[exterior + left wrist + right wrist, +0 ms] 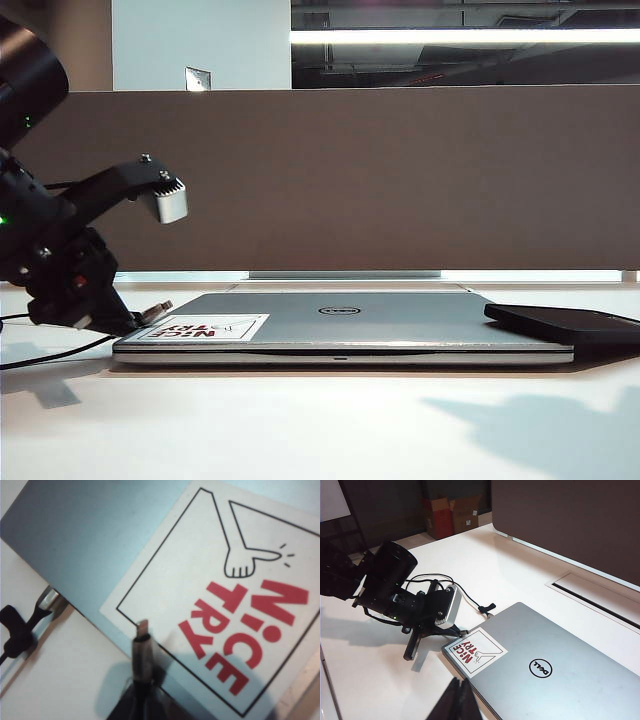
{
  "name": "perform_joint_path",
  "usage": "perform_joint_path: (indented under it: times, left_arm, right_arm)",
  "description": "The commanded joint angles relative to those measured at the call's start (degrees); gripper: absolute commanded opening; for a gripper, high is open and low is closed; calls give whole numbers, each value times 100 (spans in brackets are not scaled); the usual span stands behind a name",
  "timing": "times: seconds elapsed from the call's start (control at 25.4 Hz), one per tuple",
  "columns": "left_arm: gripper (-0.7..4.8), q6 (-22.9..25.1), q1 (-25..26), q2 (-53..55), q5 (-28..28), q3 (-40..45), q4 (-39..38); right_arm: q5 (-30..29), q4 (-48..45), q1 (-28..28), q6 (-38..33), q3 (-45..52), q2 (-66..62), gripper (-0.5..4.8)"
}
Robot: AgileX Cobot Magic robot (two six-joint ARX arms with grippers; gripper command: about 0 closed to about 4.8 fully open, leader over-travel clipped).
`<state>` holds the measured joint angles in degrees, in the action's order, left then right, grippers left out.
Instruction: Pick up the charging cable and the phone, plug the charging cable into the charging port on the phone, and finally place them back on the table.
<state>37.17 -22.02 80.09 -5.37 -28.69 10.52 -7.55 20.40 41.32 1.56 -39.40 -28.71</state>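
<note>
The charging cable [141,647] is seen clamped just behind its silver plug in the jaws of the left gripper [128,318], the plug pointing out over the stickered corner of the silver laptop [400,325]; the black cord trails back across the white bench [300,430]. The phone [565,322] is seen lying on the far right of the laptop lid, well apart from the plug. The right gripper [457,700] is held high over the near edge of the laptop, its jaws together and empty. The step in hand is judged to be the pick-up of the cable, with the grip just made. Next, the phone would need to be gripped by the right gripper with its short edge and port left exposed.
</note>
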Motion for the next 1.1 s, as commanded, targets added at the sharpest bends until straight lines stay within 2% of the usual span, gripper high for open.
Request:
perform_joint_path:
  times: [0.04,0.2,0.35,0.51,0.55,0.59,0.63,0.71,0.83,0.9,0.98,1.1]
  left_arm:
    - [-8,-260,-28,-369,-153,-17,68]
    - [-8,-922,-31,-944,-153,-20,-20]
    - [-8,-2192,-146,-1366,-155,-24,-103]
    - [-8,-2800,-479,-1392,-155,-24,-90]
    - [-8,-3195,-638,-1392,-155,-24,-57]
    - [-8,-3388,-691,-1392,-155,-24,-52]
    - [-8,-3932,-761,-1392,-153,-24,-55]
    - [-8,-4621,-761,-1392,-155,-24,-59]
    - [-8,-4771,-763,-1392,-155,-24,-61]
    - [-8,-4756,-767,-1392,-155,-24,-61]
    - [-8,-4592,-800,-1392,-155,-24,-61]
    - [-8,-4092,-890,-1390,-155,-22,-63]
  right_arm:
    - [20,-136,2,-7,-31,0,-3]
    - [330,-136,-2,-157,-31,-2,-3]
    - [581,-136,-4,-332,-31,-17,-3]
    - [680,-133,-72,-546,-31,-127,-3]
    - [680,-129,-188,-623,-31,-151,-3]
    - [682,-133,-245,-632,-31,-162,-3]
    - [682,-129,-413,-669,-33,-181,-3]
    - [678,-96,-737,-938,-31,-181,-3]
    - [474,74,-1364,-1040,-24,-190,-3]
    - [116,190,-1805,-1040,-20,-223,-3]
    - [-269,214,-2168,-1045,-13,-260,-3]
    - [-824,208,-2756,-1091,13,-330,-3]
